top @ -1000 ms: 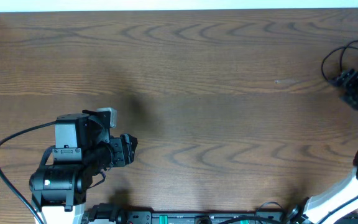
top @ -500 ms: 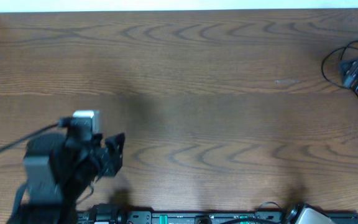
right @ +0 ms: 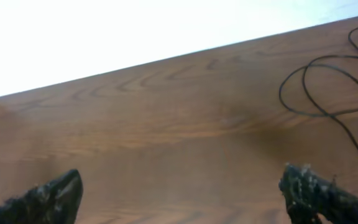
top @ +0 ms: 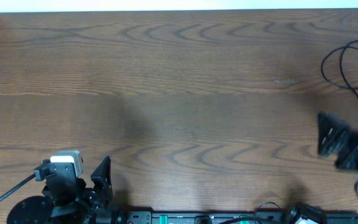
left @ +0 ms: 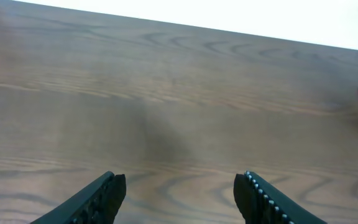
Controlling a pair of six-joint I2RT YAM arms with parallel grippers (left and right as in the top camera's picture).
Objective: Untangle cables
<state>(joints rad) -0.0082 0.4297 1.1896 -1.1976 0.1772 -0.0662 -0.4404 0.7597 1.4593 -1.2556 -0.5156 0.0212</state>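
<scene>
Clearly most of the wooden table (top: pixel 185 93) lies bare, from its far edge to the near one and across the whole middle. The cables (top: pixel 340 62) sit at the far right edge, thin black loops curling partly out of the overhead view. In the right wrist view these loops (right: pixel 319 93) lie ahead and to the right of the fingers, not touching them. The right gripper (top: pixel 331 140) hangs near the right edge, on the near side of the loops, its jaws spread wide with only wood between them. The left gripper (top: pixel 101 180) sits at the near left corner, well apart from the cables, jaws likewise apart and holding nothing.
</scene>
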